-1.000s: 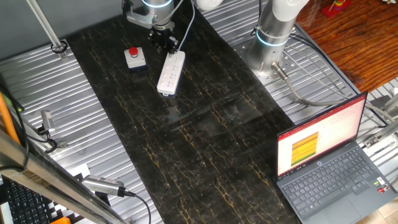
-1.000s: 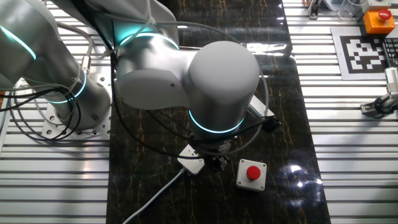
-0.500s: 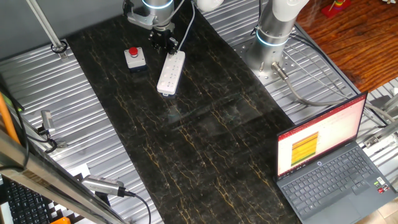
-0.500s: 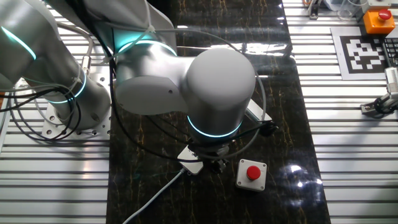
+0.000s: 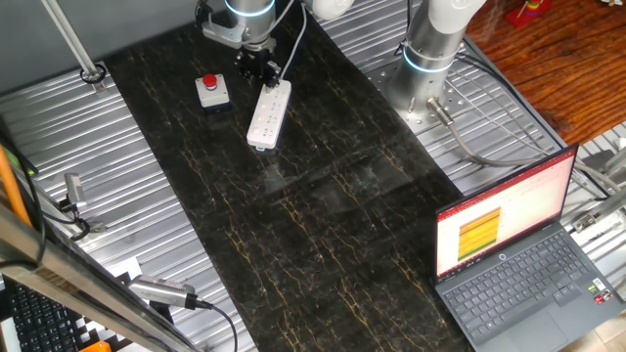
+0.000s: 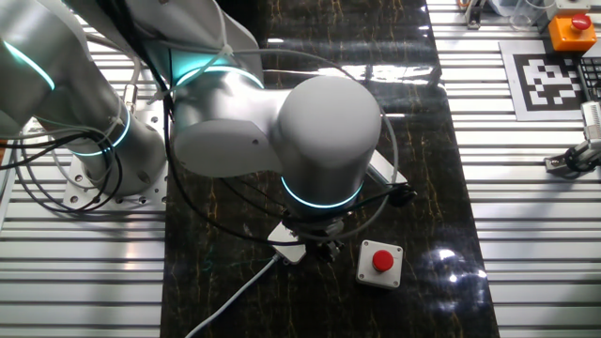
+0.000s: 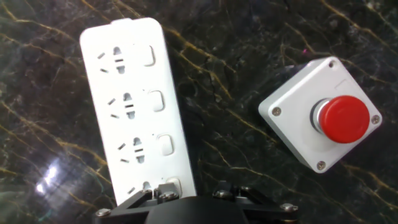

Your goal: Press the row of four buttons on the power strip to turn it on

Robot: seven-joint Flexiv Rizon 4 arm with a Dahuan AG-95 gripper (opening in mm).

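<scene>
The white power strip (image 5: pixel 269 114) lies lengthwise on the dark marble mat, and in the hand view the power strip (image 7: pixel 134 106) fills the left side. The four buttons run along its right edge: three of them (image 7: pixel 157 100) show fully, while the nearest one (image 7: pixel 173 184) sits right at the gripper's edge. My gripper (image 5: pixel 256 66) hangs over the strip's far, cabled end. Both fingertips of the gripper (image 7: pixel 189 200) show at the bottom of the hand view, with a gap between them. In the other fixed view my arm hides most of the power strip (image 6: pixel 289 242).
A grey box with a red round button (image 7: pixel 323 117) sits right of the strip; the same box (image 5: pixel 210 90) is left of it in one fixed view. An open laptop (image 5: pixel 509 264) stands at the front right. A second arm's base (image 5: pixel 430 49) is behind the mat.
The arm's wrist has shifted slightly to the left in the other fixed view. The gripper stays over the same end of the strip, and the strip and box have not moved.
</scene>
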